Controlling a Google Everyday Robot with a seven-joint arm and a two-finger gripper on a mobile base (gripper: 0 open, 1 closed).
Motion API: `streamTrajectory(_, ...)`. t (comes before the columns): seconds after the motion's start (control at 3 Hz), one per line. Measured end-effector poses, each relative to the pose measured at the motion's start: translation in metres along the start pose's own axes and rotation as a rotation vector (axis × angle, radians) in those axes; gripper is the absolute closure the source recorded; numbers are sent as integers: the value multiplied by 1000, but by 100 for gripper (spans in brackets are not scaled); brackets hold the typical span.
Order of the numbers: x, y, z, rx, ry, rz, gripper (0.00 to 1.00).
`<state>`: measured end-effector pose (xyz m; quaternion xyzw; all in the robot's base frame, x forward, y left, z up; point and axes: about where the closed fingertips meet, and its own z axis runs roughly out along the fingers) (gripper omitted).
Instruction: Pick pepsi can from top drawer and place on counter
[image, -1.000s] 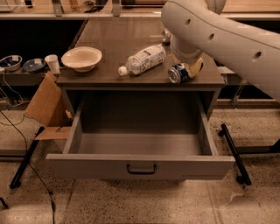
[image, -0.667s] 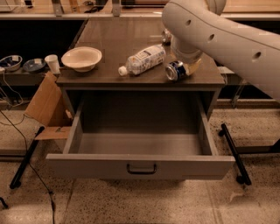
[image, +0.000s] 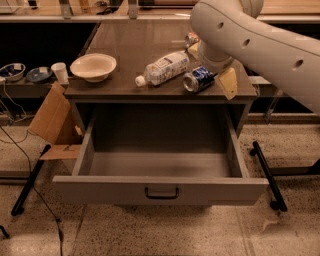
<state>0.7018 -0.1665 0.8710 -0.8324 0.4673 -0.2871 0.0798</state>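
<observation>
Counter (image: 130, 47) beneath end effector (image: 214, 74), pepsi can (image: 198, 80)

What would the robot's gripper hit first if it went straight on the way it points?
Likely the small dark blue pepsi can lying on the glossy grey-brown counter, just left of the gripper; depth unclear.

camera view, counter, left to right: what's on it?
Bowl → plastic bottle → pepsi can, lying on its side. The gripper hangs just to the right of the pepsi can, so it is left out of the order, as is the orange can half hidden behind it.
</observation>
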Motion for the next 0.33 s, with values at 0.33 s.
streamTrajectory(0.33,0,0,0,0,0,0,0)
